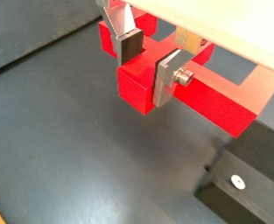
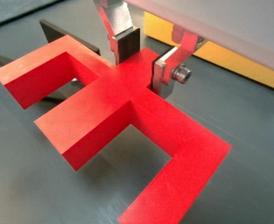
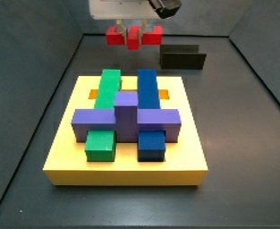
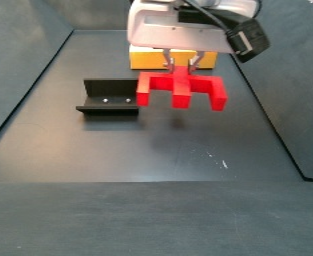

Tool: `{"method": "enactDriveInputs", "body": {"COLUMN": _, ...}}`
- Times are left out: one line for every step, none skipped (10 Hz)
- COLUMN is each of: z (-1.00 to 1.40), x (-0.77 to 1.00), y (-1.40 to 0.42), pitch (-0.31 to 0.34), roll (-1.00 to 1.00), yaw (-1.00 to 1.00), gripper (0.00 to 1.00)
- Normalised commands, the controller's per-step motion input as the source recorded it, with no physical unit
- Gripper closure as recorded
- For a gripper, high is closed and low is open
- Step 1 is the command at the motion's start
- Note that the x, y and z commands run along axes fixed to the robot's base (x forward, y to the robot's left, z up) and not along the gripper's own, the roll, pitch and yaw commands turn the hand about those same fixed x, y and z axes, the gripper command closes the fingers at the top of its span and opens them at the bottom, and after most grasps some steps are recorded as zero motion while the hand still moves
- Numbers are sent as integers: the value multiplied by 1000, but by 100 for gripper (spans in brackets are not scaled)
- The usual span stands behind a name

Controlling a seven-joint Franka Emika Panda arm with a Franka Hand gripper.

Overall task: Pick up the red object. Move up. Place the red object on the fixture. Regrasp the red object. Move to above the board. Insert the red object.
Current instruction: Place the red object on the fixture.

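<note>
The red object (image 4: 182, 90) hangs in the air above the dark floor, and my gripper (image 4: 183, 68) is shut on its central stem. In both wrist views the silver fingers (image 1: 168, 74) press on the stem from either side, with the crossbar and legs (image 2: 98, 114) spreading out below my gripper (image 2: 145, 59). The fixture (image 4: 108, 96), a small dark bracket, stands on the floor beside the red object and apart from it. The board (image 3: 128, 161), a yellow slab with green, blue and purple blocks, lies nearer the camera in a side view, away from my gripper (image 3: 132, 32).
Dark walls (image 3: 40, 98) enclose the floor on both sides. The fixture (image 1: 250, 179) shows close under the held piece in a wrist view. A yellow edge of the board (image 2: 238, 63) shows behind the fingers.
</note>
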Motion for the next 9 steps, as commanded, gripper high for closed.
{"method": "enactDriveInputs", "body": {"z": 106, "x": 903, "y": 0, "pitch": -40, "roll": -974, "yaw": -180, "gripper": 100}}
{"method": "enactDriveInputs", "body": {"z": 154, "x": 883, "y": 0, "pitch": -63, "roll": -914, "yaw": -137, "gripper": 100}}
{"method": "enactDriveInputs", "body": {"z": 169, "x": 857, "y": 0, "pitch": -66, "roll": -886, "yaw": -103, "gripper": 100}}
{"method": "enactDriveInputs", "body": {"z": 163, "x": 840, "y": 0, "pitch": -60, "roll": -877, "yaw": -77, "gripper": 100}}
{"method": "enactDriveInputs", "body": {"z": 166, "x": 803, "y": 0, "pitch": 0, "roll": -931, "yaw": -14, "gripper": 100}}
{"method": "enactDriveInputs", "body": {"z": 137, "x": 760, "y": 0, "pitch": 0, "roll": -1000, "yaw": 0, "gripper": 100}}
{"method": "enactDriveInputs", "body": {"z": 143, "x": 743, "y": 0, "pitch": 0, "roll": -1000, "yaw": 0, "gripper": 100}}
{"method": "enactDriveInputs", "body": {"z": 154, "x": 729, "y": 0, "pitch": 100, "roll": -1000, "yaw": 0, "gripper": 100}}
{"method": "enactDriveInputs", "body": {"z": 166, "x": 731, "y": 0, "pitch": 220, "roll": -1000, "yaw": 0, "gripper": 100}}
